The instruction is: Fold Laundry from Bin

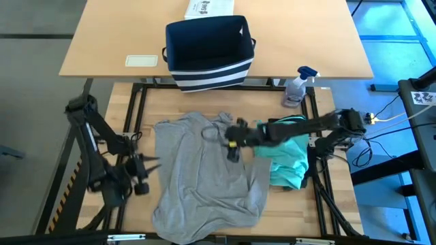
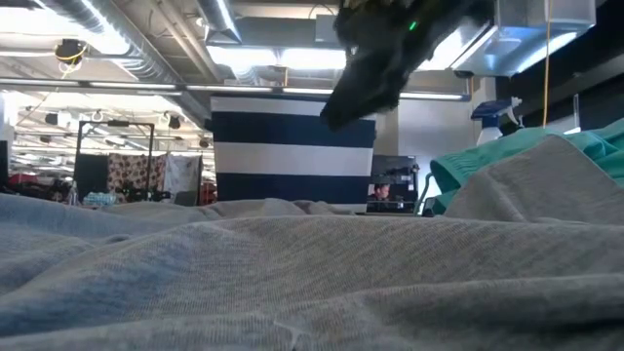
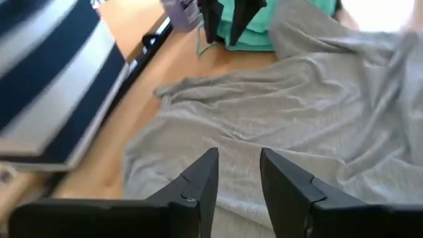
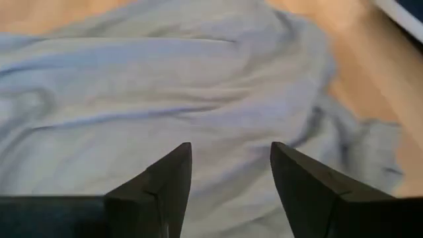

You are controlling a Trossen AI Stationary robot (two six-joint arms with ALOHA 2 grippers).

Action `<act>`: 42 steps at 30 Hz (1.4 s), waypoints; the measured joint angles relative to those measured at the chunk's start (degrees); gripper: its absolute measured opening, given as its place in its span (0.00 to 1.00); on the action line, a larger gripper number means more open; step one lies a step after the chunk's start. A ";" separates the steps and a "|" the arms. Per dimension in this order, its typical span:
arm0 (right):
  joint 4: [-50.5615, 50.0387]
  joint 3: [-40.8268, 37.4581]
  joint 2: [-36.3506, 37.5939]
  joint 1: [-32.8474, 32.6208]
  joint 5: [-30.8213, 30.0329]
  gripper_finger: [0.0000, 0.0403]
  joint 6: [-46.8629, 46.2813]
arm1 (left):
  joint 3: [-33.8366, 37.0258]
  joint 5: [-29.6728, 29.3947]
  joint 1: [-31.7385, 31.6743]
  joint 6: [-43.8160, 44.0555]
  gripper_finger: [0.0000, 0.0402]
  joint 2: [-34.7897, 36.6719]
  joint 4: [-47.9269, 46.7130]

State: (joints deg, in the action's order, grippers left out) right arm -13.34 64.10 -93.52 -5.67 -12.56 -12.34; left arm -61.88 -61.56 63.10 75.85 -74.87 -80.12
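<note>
A grey T-shirt (image 1: 204, 180) lies spread and wrinkled on the wooden table, its collar end toward the far edge. A teal piece (image 1: 289, 160) lies bunched at its right, partly under the right arm. The navy bin (image 1: 208, 44) with white stripes stands on the far table. My right gripper (image 1: 228, 134) hangs open above the shirt's collar end, with only cloth seen between its fingers (image 4: 165, 178). My left gripper (image 1: 153, 163) is open beside the shirt's left edge, pointing toward the shirt (image 3: 297, 112), and holds nothing.
A spray bottle (image 1: 300, 85) stands at the table's far right corner. A white printed box (image 1: 211, 8) and a pale card (image 1: 142, 60) lie on the far table by the bin. Bare wood shows left of the shirt (image 1: 146, 129).
</note>
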 joint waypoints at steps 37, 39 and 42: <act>14.91 0.52 -17.44 27.49 15.76 0.51 6.23 | 43.81 24.29 -47.43 -32.79 0.14 41.32 51.39; 14.05 0.54 -18.12 27.49 15.47 0.51 6.34 | 43.83 25.76 -50.62 -34.28 0.14 40.01 53.08; 13.02 1.03 -19.44 27.80 15.15 0.49 7.21 | 43.83 29.07 -54.58 -38.31 0.14 37.70 57.67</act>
State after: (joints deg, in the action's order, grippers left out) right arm -0.32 65.13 -112.96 22.13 2.59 -5.13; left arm -18.04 -32.48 8.52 37.54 -37.17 -22.45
